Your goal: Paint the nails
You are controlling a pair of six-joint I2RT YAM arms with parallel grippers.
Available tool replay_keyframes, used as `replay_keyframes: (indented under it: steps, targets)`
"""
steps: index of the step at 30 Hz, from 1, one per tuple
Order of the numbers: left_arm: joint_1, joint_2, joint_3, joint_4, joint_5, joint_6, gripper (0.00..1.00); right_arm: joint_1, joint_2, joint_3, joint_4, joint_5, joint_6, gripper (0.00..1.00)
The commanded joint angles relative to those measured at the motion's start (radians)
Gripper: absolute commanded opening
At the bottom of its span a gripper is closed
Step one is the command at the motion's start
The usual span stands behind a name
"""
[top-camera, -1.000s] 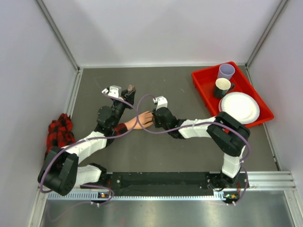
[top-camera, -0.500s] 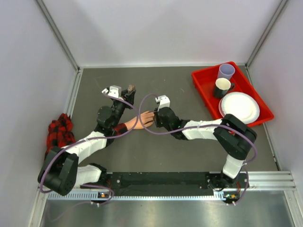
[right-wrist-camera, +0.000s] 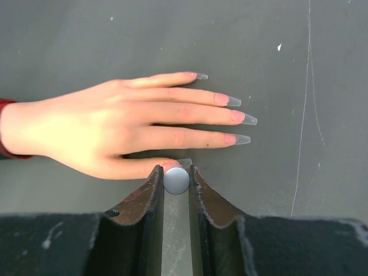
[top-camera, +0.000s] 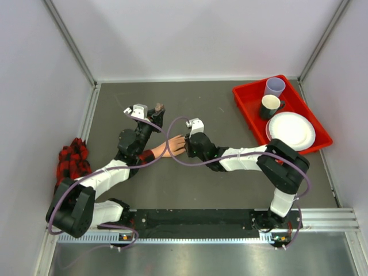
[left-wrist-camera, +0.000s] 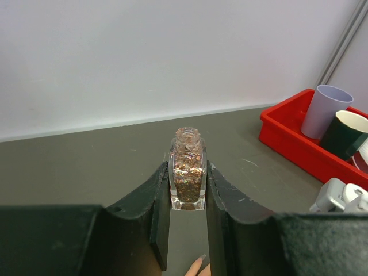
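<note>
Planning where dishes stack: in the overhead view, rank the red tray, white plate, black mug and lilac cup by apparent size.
Largest: red tray.
Then: white plate.
Last: black mug and lilac cup, about alike, so unranked.

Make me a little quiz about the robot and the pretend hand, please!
1. True or false: the left gripper is shut on the glittery polish bottle.
2. What sits in the red tray? A) a lilac cup, a dark cup and a white plate B) a spoon C) a book
3. Which gripper is at the mannequin hand's fingertips?
Key: 1 true; 2 A; 3 the right gripper, shut on a small grey round-topped piece.
</note>
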Motion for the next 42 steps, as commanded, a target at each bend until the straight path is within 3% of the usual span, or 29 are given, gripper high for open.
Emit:
replay_keyframes:
  steps: [1,42]
  targets:
    - [0.008,-0.026,-0.003,0.045,0.010,-0.006,0.00,0.008,0.026,0.050,0.027,-0.008,0.003,0.00]
    - [0.012,-0.027,-0.003,0.046,0.038,-0.009,0.00,0.005,0.045,0.073,0.019,-0.015,0.000,0.00]
